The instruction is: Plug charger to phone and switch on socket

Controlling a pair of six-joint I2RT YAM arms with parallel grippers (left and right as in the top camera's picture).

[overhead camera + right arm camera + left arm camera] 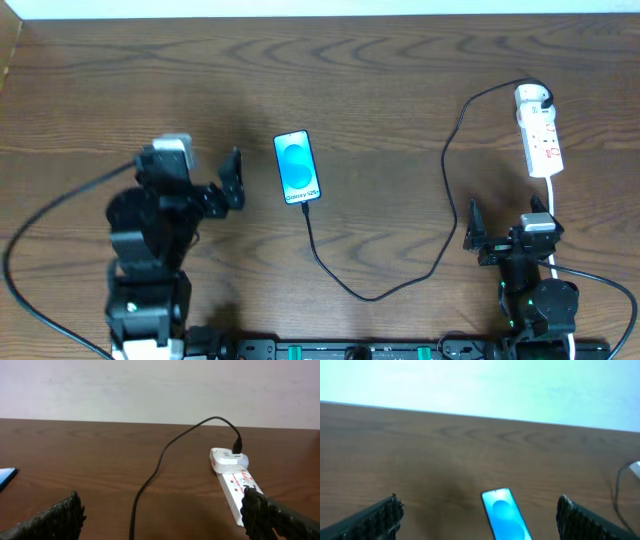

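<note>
The phone [298,167] lies face up mid-table, its blue screen lit. The black charger [372,296] cable runs from the phone's bottom edge in a wide loop to the white plug at the top of the socket [541,135], a white power strip at the far right. Whether the tip sits inside the phone, I cannot tell. My left gripper [234,180] hovers open just left of the phone [505,515], which shows between its fingers [375,521]. My right gripper [506,218] stands open just below the socket [236,489], with nothing between its jaws.
The socket's white cord [552,205] runs down past my right arm toward the table's front edge. A black rail [350,350] lies along the front edge. The wooden table [400,60] meets a pale wall at the back.
</note>
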